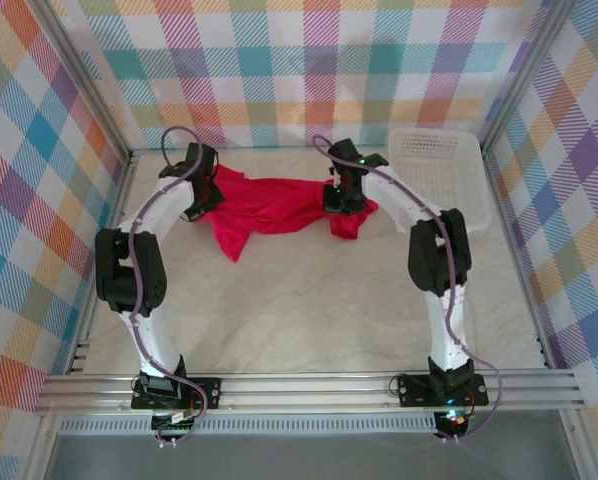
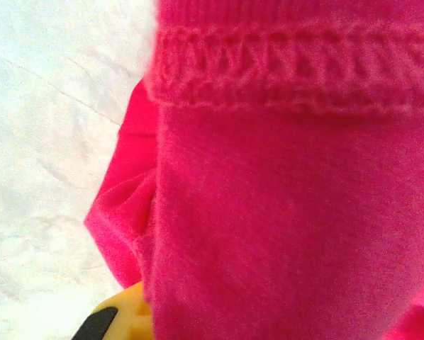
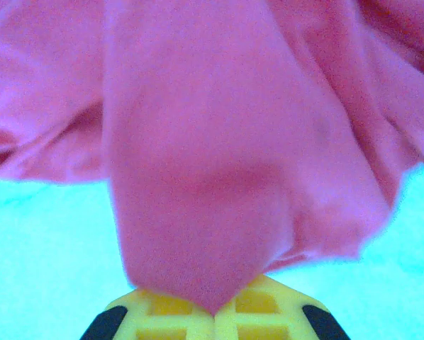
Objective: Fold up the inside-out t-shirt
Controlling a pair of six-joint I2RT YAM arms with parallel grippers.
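The inside-out t-shirt (image 1: 279, 212) is crimson red and hangs bunched and stretched between my two grippers at the far side of the table. My left gripper (image 1: 201, 196) is shut on its left end. In the left wrist view a stitched hem (image 2: 297, 71) runs across the top and the cloth drapes over the jaws, leaving one yellow finger (image 2: 125, 317) showing. My right gripper (image 1: 341, 200) is shut on the right end. In the right wrist view its yellow jaws (image 3: 213, 316) meet with a point of the red fabric (image 3: 205, 212) pinched between them.
A white plastic lattice basket (image 1: 435, 160) stands at the far right, close to the right arm. The pale table top (image 1: 299, 320) stretches toward the arm bases. Plaid walls enclose the table on three sides.
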